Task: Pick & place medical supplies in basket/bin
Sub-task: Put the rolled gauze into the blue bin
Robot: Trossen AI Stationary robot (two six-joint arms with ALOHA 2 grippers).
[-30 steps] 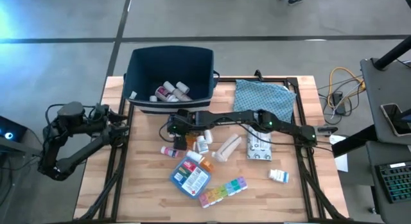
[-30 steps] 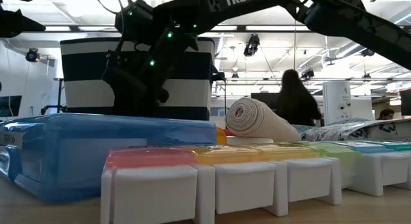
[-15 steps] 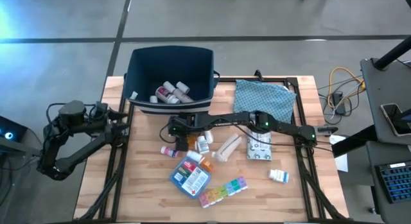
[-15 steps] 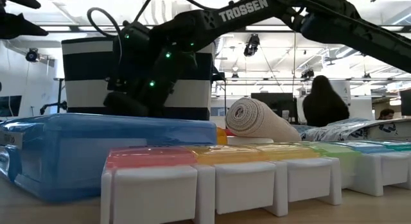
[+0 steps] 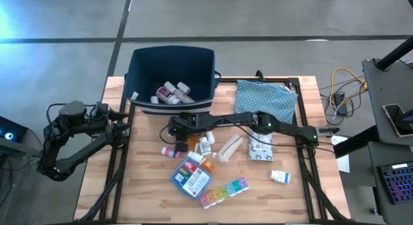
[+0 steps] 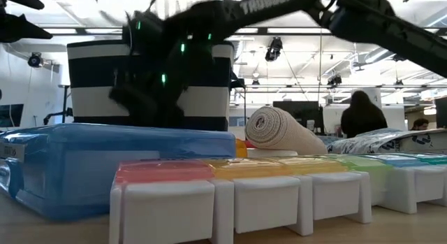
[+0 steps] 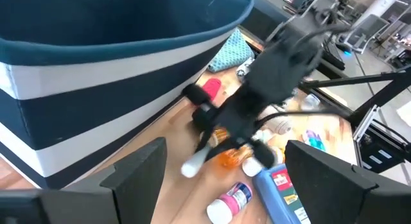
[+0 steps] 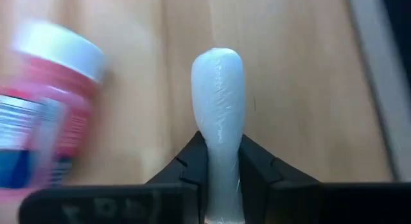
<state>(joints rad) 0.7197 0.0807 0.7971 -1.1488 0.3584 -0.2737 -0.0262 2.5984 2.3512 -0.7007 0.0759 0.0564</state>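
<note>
Your right gripper [image 8: 221,161] has closed since the earlier frame: its fingers, apart before, now clamp a white tube [image 8: 218,108], just in front of the navy bin [image 5: 171,70] on the table [image 5: 142,180]. A pink-labelled bottle [image 8: 45,115] lies beside it. Your left gripper [image 5: 119,125] waits at the table's left edge, fingers unchanged and apart
</note>
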